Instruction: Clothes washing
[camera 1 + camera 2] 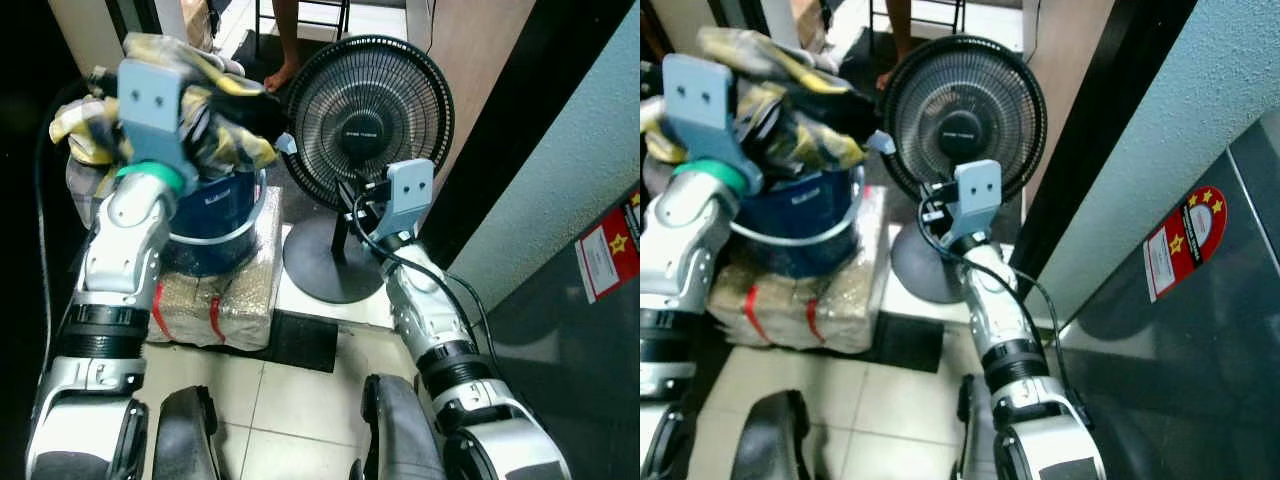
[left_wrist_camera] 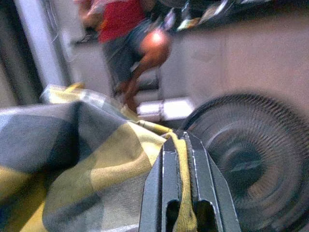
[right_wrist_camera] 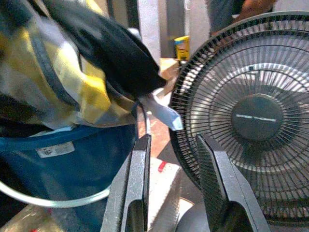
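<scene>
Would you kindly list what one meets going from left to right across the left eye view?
Left gripper shut on the yellow checked cloth → blue bucket → fan → right gripper, open beside the fan → red sticker.

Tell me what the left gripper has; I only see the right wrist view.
Observer: The left gripper is shut on a yellow-and-grey checked cloth, a fold pinched between its fingers.
Operator: Say where that cloth sits.
Observer: It is piled on top of the blue bucket, which stands on a wrapped sack.
Operator: Report what is behind the fan.
Observer: A person's bare foot stands on the floor beyond the fan.
</scene>
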### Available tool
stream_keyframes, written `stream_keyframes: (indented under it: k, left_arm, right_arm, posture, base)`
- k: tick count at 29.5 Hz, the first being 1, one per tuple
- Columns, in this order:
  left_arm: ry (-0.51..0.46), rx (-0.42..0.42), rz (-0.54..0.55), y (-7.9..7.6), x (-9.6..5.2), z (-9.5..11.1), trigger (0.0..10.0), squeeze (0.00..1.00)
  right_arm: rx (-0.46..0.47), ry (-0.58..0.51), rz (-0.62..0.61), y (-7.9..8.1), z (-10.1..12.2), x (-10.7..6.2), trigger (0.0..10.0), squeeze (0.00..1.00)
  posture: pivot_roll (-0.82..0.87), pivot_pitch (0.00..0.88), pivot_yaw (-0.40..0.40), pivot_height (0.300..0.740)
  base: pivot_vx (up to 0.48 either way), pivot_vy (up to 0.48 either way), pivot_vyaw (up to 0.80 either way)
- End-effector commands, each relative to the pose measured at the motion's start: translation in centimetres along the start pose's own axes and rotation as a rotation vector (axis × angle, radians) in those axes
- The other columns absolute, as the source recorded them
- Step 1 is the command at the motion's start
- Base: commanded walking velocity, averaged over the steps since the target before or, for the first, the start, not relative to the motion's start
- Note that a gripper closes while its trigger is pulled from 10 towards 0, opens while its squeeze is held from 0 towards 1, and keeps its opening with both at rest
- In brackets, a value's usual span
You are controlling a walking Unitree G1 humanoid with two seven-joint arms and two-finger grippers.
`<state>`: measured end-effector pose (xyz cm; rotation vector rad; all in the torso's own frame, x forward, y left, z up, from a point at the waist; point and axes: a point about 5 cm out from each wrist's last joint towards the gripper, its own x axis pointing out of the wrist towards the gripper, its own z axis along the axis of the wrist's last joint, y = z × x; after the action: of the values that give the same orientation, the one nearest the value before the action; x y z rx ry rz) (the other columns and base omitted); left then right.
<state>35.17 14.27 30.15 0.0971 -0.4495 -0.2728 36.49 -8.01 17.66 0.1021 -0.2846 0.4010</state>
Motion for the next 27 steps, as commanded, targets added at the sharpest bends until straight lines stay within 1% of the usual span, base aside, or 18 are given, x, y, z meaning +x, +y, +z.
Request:
stream_keyframes:
  k: [1, 2, 3, 5, 7, 8, 9, 11, 17, 18, 20, 22, 24, 27]
  left_arm:
    - [-0.107, -0.018, -0.064, -2.0, 0.8, 2.9, 10.0, 0.00]
    - [-0.138, -0.027, -0.078, -2.6, 1.1, 3.8, 10.0, 0.00]
    - [-0.138, -0.027, -0.078, -2.6, 1.1, 3.8, 10.0, 0.00]
    - [-0.171, -0.036, -0.092, -3.3, 1.3, 4.9, 10.0, 0.00]
    - [-0.182, -0.038, -0.097, -3.5, 1.3, 5.3, 10.0, 0.00]
    - [-0.205, -0.045, -0.105, -4.0, 1.5, 6.0, 10.0, 0.00]
    - [-0.205, -0.045, -0.105, -4.0, 1.5, 6.0, 10.0, 0.00]
    - [-0.232, -0.079, -0.125, -5.1, 1.7, 7.2, 10.0, 0.00]
    - [-0.228, -0.086, -0.132, -5.3, 1.6, 7.2, 10.0, 0.00]
    - [-0.207, -0.069, -0.147, -5.7, 1.5, 6.8, 10.0, 0.00]
    - [-0.207, -0.069, -0.147, -5.7, 1.5, 6.8, 10.0, 0.00]
    - [-0.158, -0.041, -0.165, -6.3, 1.0, 5.7, 10.0, 0.00]
    - [-0.139, -0.034, -0.165, -6.4, 0.8, 5.4, 10.0, 0.00]
    - [-0.138, -0.034, -0.163, -6.4, 0.8, 5.4, 10.0, 0.00]
  right_arm:
    - [0.004, 0.004, -0.001, 0.1, -0.1, 0.1, 10.0, 0.00]
    - [0.005, 0.003, -0.001, 0.1, -0.1, 0.1, 10.0, 0.00]
    - [0.005, 0.003, -0.001, 0.1, -0.1, 0.1, 10.0, 0.00]
    - [0.005, 0.002, -0.001, 0.1, -0.1, 0.1, 10.0, 0.00]
    - [0.005, 0.001, -0.001, 0.1, -0.1, 0.1, 10.0, 0.00]
    - [0.005, 0.000, -0.003, 0.1, -0.1, 0.1, 10.0, 0.00]
    - [0.005, 0.000, -0.003, 0.1, -0.1, 0.1, 10.0, 0.00]
    - [0.003, -0.003, -0.009, 0.0, 0.0, 0.0, 10.0, 0.00]
    - [0.003, -0.003, -0.011, -0.1, 0.0, 0.0, 10.0, 0.00]
    - [0.003, -0.004, -0.013, -0.1, 0.0, 0.0, 10.0, 0.00]
    - [0.003, -0.004, -0.013, -0.1, 0.0, 0.0, 10.0, 0.00]
    - [0.005, -0.004, -0.015, -0.1, -0.1, 0.0, 10.0, 0.00]
    - [0.007, -0.004, -0.015, 0.0, -0.1, 0.0, 10.0, 0.00]
    - [0.007, -0.004, -0.015, 0.0, -0.1, 0.0, 10.0, 0.00]
  posture:
    - [0.08, 0.042, -0.026, 0.446]
    - [0.08, 0.042, -0.026, 0.446]
    - [0.08, 0.042, -0.026, 0.446]
    - [0.08, 0.040, -0.025, 0.446]
    - [0.08, 0.040, -0.025, 0.446]
    - [0.07, 0.037, -0.022, 0.446]
    - [0.07, 0.037, -0.022, 0.446]
    - [0.07, 0.035, -0.018, 0.446]
    - [0.07, 0.035, -0.017, 0.446]
    - [0.07, 0.035, -0.014, 0.446]
    - [0.07, 0.035, -0.014, 0.446]
    - [0.08, 0.036, -0.014, 0.446]
    - [0.08, 0.036, -0.014, 0.446]
    - [0.08, 0.036, -0.014, 0.446]
  base:
    - [0.000, 0.000, 0.00]
    - [0.000, 0.000, 0.00]
    - [0.000, 0.000, 0.00]
    - [0.000, 0.000, 0.00]
    - [0.000, 0.000, 0.00]
    - [0.000, 0.000, 0.00]
    - [0.000, 0.000, 0.00]
    - [0.000, 0.000, 0.00]
    - [0.000, 0.000, 0.00]
    - [0.000, 0.000, 0.00]
    - [0.000, 0.000, 0.00]
    - [0.000, 0.000, 0.00]
    - [0.000, 0.000, 0.00]
    - [0.000, 0.000, 0.00]
